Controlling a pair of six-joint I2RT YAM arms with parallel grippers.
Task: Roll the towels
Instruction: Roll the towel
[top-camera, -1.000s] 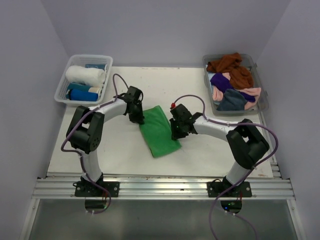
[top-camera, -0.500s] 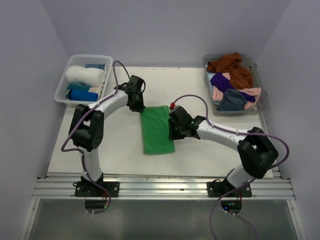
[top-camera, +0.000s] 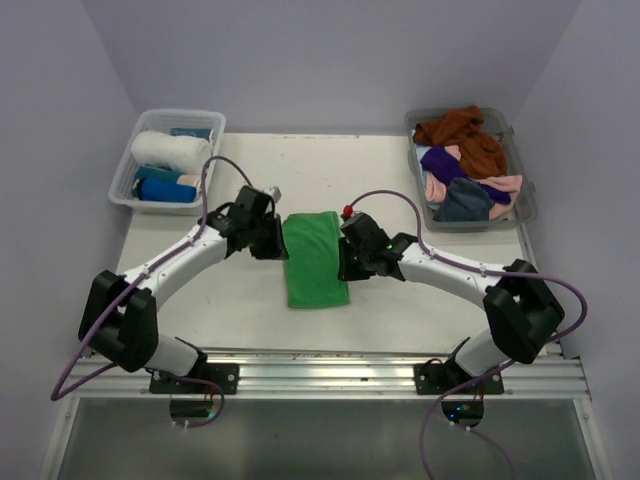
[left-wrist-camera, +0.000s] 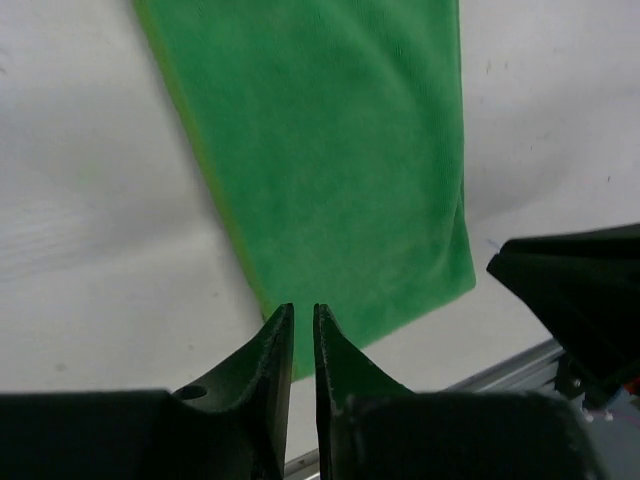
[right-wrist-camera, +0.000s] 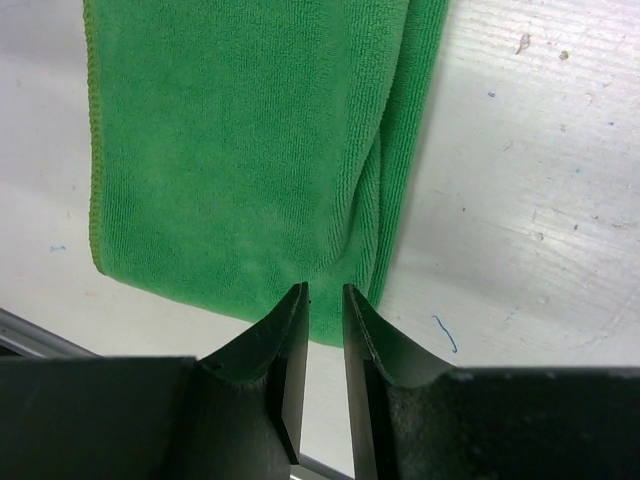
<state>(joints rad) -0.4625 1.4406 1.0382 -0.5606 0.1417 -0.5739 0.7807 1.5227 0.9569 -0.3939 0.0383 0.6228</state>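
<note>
**Folded green towel flat at mid-tabletop, an end effector at each long edge**

The green towel (top-camera: 315, 260) lies as a long strip, long edges running near to far, its near short edge well short of the metal rail (top-camera: 320, 366). Bare tabletop (top-camera: 390, 180) shows on every side of it. The left end effector (top-camera: 274, 243) sits at the left edge, its fingers drawn to a thin slit with nothing seen between them. The right end effector (top-camera: 344, 266) sits at the right edge by a doubled fold, fingers almost together. Whether it pinches cloth cannot be told. Far left, the white slotted basket (top-camera: 128, 196) holds a rolled white towel (top-camera: 172, 150) and a blue towel (top-camera: 165, 187). Far right, the clear tub (top-camera: 528, 205) holds loose rust-brown (top-camera: 465, 135), purple (top-camera: 442, 162), pink (top-camera: 505, 186) and slate grey (top-camera: 462, 204) towels.
</note>
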